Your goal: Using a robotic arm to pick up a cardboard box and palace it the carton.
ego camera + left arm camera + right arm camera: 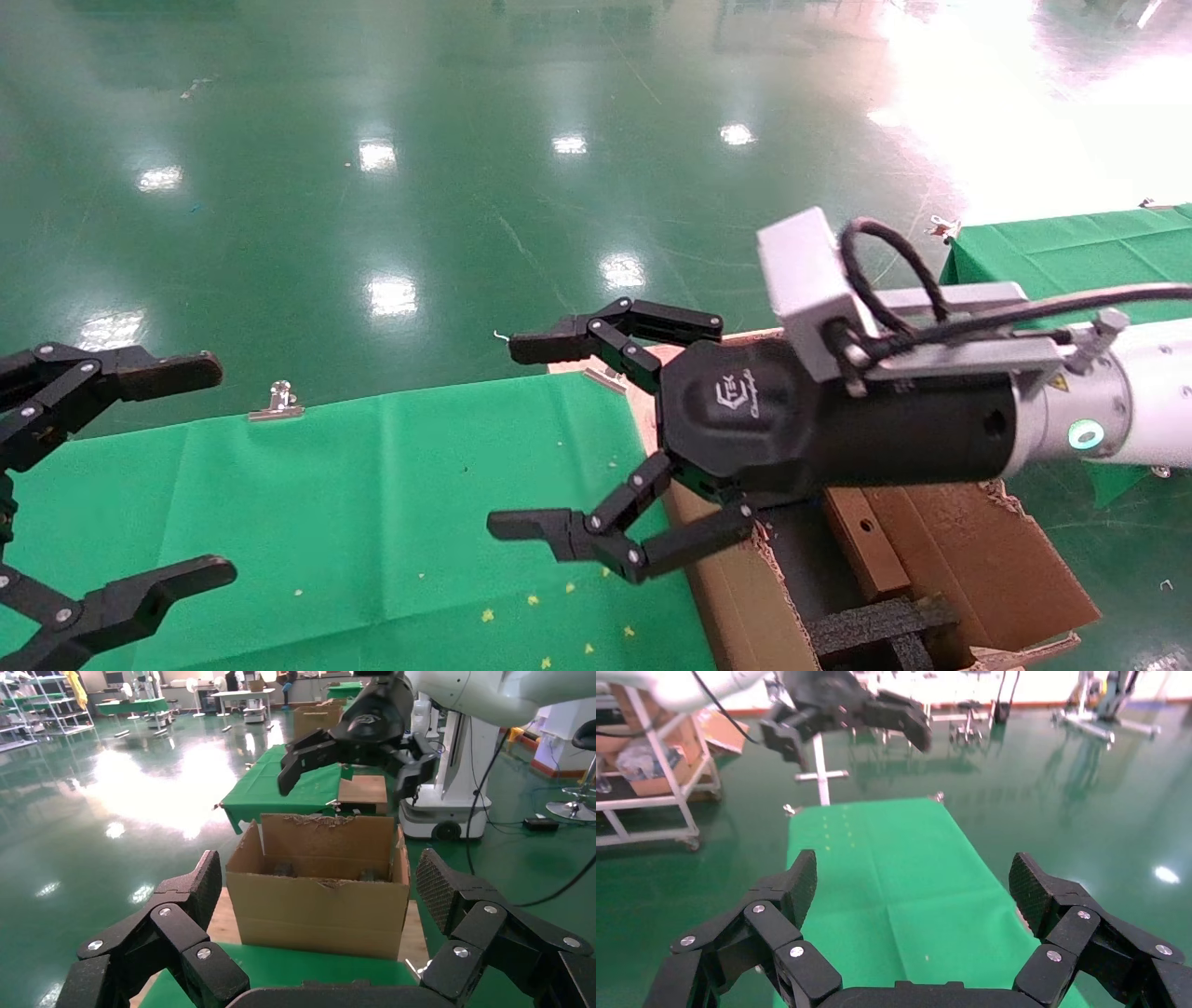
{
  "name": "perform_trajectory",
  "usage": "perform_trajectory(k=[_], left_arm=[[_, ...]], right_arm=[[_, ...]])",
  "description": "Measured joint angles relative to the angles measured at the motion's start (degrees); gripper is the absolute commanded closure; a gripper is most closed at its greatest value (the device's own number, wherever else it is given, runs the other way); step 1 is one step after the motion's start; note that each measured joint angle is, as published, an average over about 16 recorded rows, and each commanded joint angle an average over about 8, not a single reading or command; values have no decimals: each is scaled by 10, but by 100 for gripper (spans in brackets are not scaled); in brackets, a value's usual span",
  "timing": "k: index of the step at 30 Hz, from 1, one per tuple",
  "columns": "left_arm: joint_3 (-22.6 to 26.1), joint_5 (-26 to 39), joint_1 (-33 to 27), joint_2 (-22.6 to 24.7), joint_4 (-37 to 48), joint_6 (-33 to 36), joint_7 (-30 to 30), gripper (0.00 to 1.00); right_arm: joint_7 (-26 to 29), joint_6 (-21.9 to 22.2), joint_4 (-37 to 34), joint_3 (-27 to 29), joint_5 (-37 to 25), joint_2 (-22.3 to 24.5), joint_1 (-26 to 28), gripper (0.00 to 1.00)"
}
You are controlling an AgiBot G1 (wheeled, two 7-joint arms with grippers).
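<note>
The robotic arm [1117, 401], white with a teal ring, is my right arm. Its gripper [517, 436] is open and empty, hovering over the green table beside the carton's far-left corner. It also shows in the left wrist view [348, 766], above the carton. The carton [745, 596] is large and brown with ragged flaps and black foam [875, 624] inside; it also shows in the left wrist view [316, 910]. Inside it, a narrow brown edge with a round hole looks like the cardboard box [866, 550], standing against the right wall. My left gripper [214, 471] is open and empty at the far left.
The green table [372, 503] lies between the two grippers, with metal clips [277, 403] on its far edge. A second green table [1071, 247] is at the back right. A brown box [363, 790] sits beyond the carton. Shiny green floor lies around.
</note>
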Motion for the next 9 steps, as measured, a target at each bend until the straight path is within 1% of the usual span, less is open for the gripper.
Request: perform_trajectory(k=[2,9], left_arm=[[0,0,0,0,0,0,0,0],[0,0,0,0,0,0,0,0]], right_arm=[[-10,-11,-1,23,3,-6,-17,0],[-28,-31,-4,64,7,-17,-46,0]])
